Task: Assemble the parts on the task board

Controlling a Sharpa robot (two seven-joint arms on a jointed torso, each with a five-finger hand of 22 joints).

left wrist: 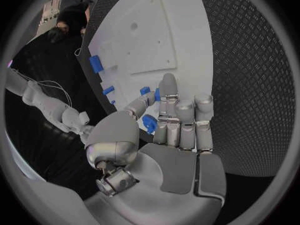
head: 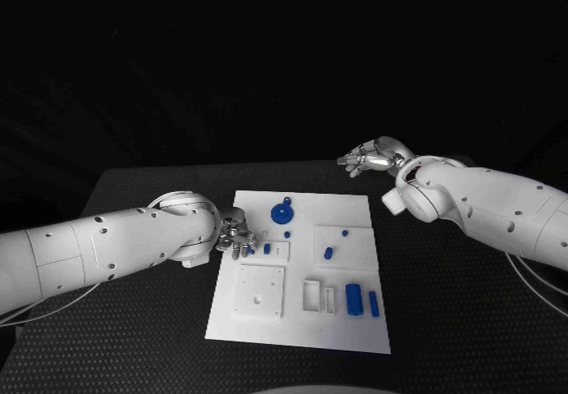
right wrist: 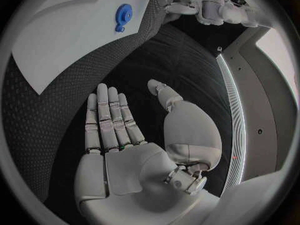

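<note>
The white task board (head: 296, 328) lies in the middle of the black table. On it are a blue gear (head: 281, 213), a few small blue pieces such as the one at the left (head: 267, 248), and a blue block (head: 353, 298) with a thin blue bar (head: 374, 304) beside it. My left hand (head: 237, 235) is at the board's left edge, fingers curled and thumb closed toward the index finger, holding a small blue piece. In the left wrist view a small blue piece (left wrist: 150, 123) shows between the left hand's (left wrist: 178, 130) thumb and fingers. My right hand (head: 373, 158) hangs beyond the board's far right corner, flat and empty (right wrist: 125, 135).
A raised square plate (head: 258, 289) and narrow white slots (head: 313, 295) take up the board's near half. Textured black table (head: 450, 312) surrounds the board. In the right wrist view the gear (right wrist: 123, 15) and the board (right wrist: 75, 25) lie ahead of the fingers.
</note>
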